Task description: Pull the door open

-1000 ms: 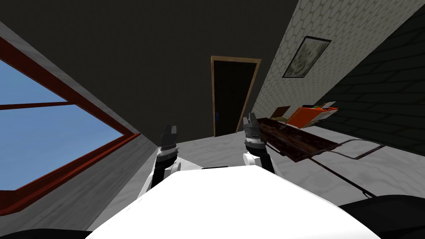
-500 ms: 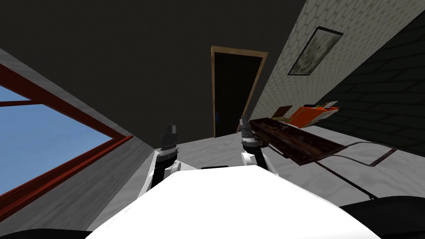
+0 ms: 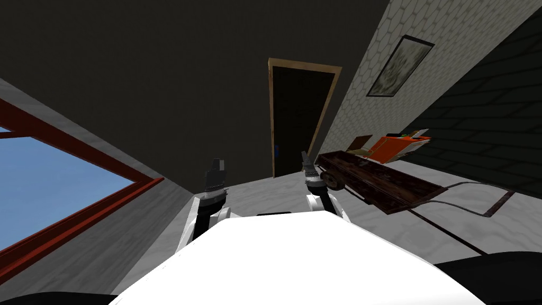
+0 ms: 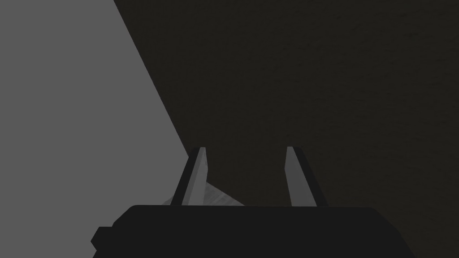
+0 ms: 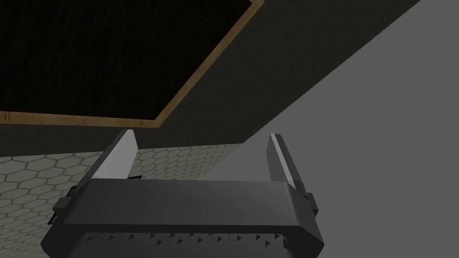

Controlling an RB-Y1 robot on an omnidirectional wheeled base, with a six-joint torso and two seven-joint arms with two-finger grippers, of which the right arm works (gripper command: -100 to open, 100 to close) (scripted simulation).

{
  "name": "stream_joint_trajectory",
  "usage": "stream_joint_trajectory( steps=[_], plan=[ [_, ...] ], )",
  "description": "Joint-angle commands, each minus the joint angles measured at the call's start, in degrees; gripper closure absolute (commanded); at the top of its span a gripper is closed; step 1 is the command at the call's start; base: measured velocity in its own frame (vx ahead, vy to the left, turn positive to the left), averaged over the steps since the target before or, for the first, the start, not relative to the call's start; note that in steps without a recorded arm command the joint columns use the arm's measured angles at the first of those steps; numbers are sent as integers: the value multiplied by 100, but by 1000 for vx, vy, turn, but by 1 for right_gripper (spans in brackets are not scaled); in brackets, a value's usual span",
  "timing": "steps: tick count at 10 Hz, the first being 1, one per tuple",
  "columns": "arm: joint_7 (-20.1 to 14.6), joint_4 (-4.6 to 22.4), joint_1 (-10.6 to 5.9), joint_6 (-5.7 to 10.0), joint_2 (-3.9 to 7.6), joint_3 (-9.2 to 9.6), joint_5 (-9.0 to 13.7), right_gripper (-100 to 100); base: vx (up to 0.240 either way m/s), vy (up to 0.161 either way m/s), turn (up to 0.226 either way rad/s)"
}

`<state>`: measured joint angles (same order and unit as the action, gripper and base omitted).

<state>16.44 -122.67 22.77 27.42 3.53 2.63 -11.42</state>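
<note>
Left gripper (image 4: 245,177) fingers (image 4: 197,177) apart, pointing at dark wall (image 4: 313,80).

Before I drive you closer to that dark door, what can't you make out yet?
Handle: head view shows a small blue mark at the dark, light-wood-framed door's edge; too small to read its shape.
Door's lower right corner: head view, covered by the right gripper.
Most of the door: right wrist view, cut off by the picture's edges.
</note>
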Motion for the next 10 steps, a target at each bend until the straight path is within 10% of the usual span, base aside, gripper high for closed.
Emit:
stream_joint_trajectory(
  steps=[1,10],
  plan=[
    [115,163,-131,-82,47,-7,-104,-100,121,31,-35],
    [743,1258,-609,-125,249,-26,-663,-100,97,23,-29]
  ],
)
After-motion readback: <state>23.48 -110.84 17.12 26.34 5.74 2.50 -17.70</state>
